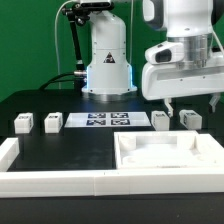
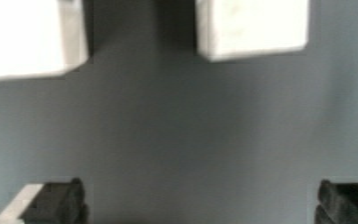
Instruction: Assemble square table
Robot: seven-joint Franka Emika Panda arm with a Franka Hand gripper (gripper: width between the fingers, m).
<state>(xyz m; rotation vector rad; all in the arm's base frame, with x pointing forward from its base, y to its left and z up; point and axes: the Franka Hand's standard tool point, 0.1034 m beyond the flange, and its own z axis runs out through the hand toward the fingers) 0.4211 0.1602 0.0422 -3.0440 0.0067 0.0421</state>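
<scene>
**Layout, near to far.** A long white plastic rail (image 1: 60, 180) runs along the near edge of the black table (image 1: 70, 150) and turns up its left side. Just behind the rail, at the near right, the white plastic square slab (image 1: 165, 160) lies with its rimmed underside up. No leg is fitted to it.

Farther back, four short white block legs stand loose in one row. The far-left leg (image 1: 22, 122) and inner-left leg (image 1: 52, 122) are on the left. The inner-right leg (image 1: 160, 120) and far-right leg (image 1: 190, 118) are on the right. The thin flat white marker board (image 1: 105, 121) lies between the two pairs. The two-finger gripper (image 1: 193, 103) hangs above the right pair and appears to touch neither leg. The white robot base (image 1: 108, 60) stands farthest back.

**Progress.** Judged from this layout, no joint is made. All four legs are yet to be picked up and fastened to the slab. A first pick at the right pair appears to be in preparation.

**View differences.** Only the exterior view shows the slab, the rail and the full row of legs. The wrist view settles the finger state: the dark fingertips (image 2: 51, 203) stand wide apart with bare table between them, so the gripper is spread and empty. The wrist view also shows one white block (image 2: 25, 40) and a second white block (image 2: 250, 28) ahead of the fingertips, not between them. These are probably the right pair, but which is which cannot be told.
</scene>
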